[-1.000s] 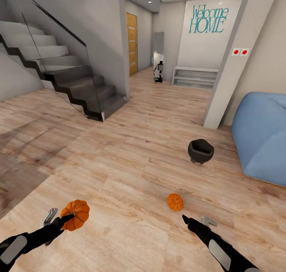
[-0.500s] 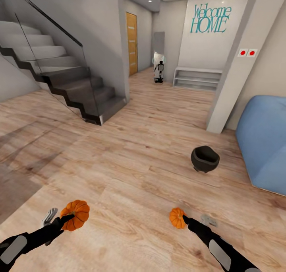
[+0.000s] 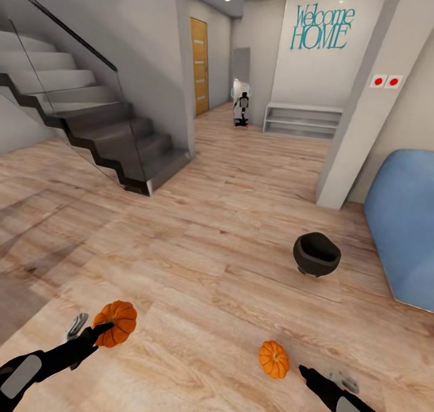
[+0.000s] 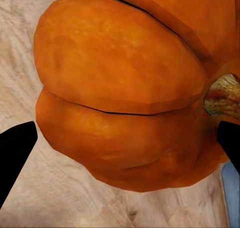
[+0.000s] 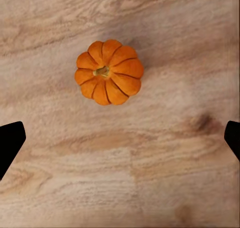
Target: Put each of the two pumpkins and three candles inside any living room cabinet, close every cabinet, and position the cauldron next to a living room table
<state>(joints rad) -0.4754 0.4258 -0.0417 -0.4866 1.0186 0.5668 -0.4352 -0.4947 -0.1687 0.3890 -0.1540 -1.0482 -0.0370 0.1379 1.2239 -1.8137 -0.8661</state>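
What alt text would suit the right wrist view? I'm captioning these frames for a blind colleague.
A small ribbed orange pumpkin with a short stem sits upright on a pale wood floor, seen from straight above. The right gripper's two dark fingertips show at opposite edges of the frame, wide apart and clear of the pumpkin.

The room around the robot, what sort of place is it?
Probably a home's entrance hall or living area: a staircase, a "Welcome HOME" wall sign, wooden floor and a blue sofa.

The wooden floor [image 3: 199, 249] carries a small pumpkin [image 3: 273, 359] and the cauldron [image 3: 316, 254].
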